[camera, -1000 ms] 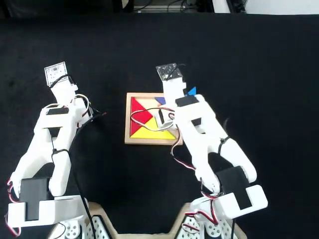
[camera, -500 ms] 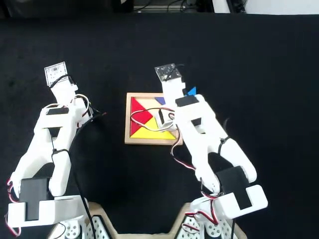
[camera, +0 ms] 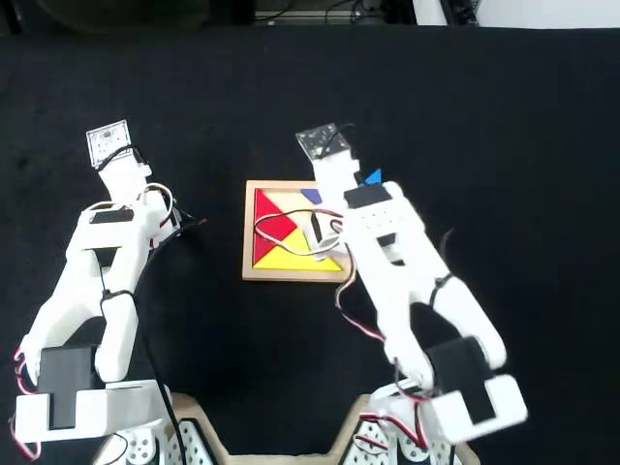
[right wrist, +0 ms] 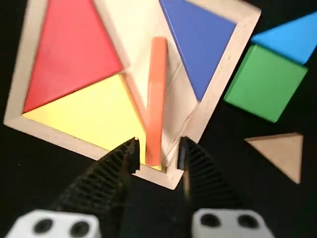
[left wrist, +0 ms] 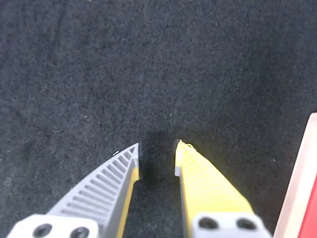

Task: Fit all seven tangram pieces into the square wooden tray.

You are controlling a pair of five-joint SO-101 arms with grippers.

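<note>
As the right gripper [right wrist: 157, 146] gapes, an orange piece [right wrist: 156, 99] leans inside the tray [right wrist: 22, 74].

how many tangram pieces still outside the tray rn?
3: green square beside the tray, light-blue triangle next to the square, tan triangle apart on the cloth. Others could be hidden under the right arm.

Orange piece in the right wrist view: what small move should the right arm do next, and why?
Probably close the right gripper on the orange piece and tip it flat. The piece stands on its edge in the tray, between the yellow triangle and the blue triangle, over bare wood. The gripper is open, with its fingers at either side of the piece's near end.
</note>
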